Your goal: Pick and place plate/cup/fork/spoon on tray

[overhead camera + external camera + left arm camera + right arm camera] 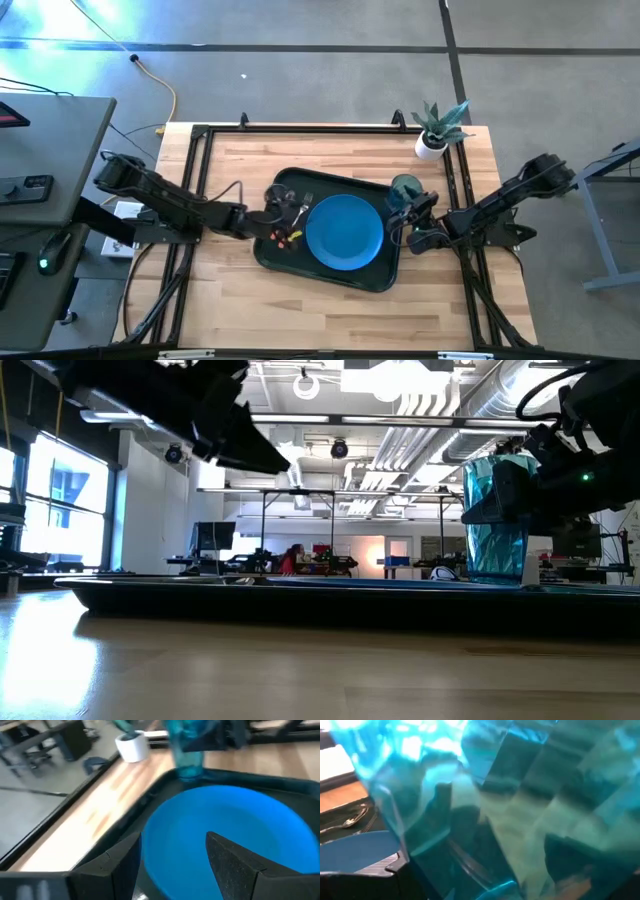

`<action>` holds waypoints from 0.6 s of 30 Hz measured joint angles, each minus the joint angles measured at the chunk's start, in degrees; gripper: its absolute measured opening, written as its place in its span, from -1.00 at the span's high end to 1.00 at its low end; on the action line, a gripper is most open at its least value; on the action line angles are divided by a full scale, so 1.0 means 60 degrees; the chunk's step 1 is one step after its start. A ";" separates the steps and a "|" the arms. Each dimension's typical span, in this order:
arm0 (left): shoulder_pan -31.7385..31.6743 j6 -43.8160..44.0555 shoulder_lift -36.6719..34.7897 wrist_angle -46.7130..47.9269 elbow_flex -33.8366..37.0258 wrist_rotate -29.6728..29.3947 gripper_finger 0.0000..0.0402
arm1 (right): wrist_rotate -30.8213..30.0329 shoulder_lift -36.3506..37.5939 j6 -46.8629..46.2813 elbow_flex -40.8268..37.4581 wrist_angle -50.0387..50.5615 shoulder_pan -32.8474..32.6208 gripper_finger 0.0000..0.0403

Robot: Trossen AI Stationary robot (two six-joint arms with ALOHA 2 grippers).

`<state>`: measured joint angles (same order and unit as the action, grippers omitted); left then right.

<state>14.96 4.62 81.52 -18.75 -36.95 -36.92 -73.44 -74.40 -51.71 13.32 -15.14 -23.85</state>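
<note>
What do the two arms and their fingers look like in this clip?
Both arms are dark, nearly black, built of chunky jointed segments. Thin cables loop along the left arm and the right arm. The left gripper has two flat, matte black fingers with angular tips. A small green light glows on the right gripper housing.

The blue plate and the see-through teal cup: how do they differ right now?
The round flat bright blue plate lies low in the large dark rectangular tray, untouched; the translucent teal tumbler stands tall at the tray's corner, gripped by the right end effector. The plate is opaque and wide, the tumbler clear and narrow. Both are bluish.
</note>
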 joint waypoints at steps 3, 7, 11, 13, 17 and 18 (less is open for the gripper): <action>-0.0007 0.0204 -0.0456 -0.0663 0.0599 -0.0278 -0.05 | 0.0086 -0.0130 -0.0169 -0.0099 -0.0106 0.0137 -0.73; 0.0009 0.0227 -0.0838 -0.1013 0.1125 -0.0197 -0.05 | 0.0560 -0.0679 -0.0216 -0.0050 -0.0375 0.0314 -0.73; 0.0182 0.0224 -0.1038 -0.1038 0.1257 -0.0173 -0.05 | 0.0583 -0.1397 -0.0110 0.0263 -0.0554 0.0464 -0.73; 0.0247 0.0222 -0.1135 -0.0966 0.1317 -0.0211 -0.05 | 0.0616 -0.1607 -0.0008 0.0421 -0.0573 0.0563 -0.73; 0.0277 0.0267 -0.1209 -0.1021 0.1299 -0.0220 -0.05 | 0.0863 -0.1841 0.0316 0.0730 -0.0568 0.0813 -0.73; 0.0273 0.0295 -0.1206 -0.1015 0.1287 -0.0209 -0.05 | 0.0906 -0.1848 0.0366 0.0779 -0.0549 0.0869 -0.73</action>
<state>16.60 6.39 74.28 -24.84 -29.23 -38.17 -68.00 -85.49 -49.51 18.00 -18.43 -18.63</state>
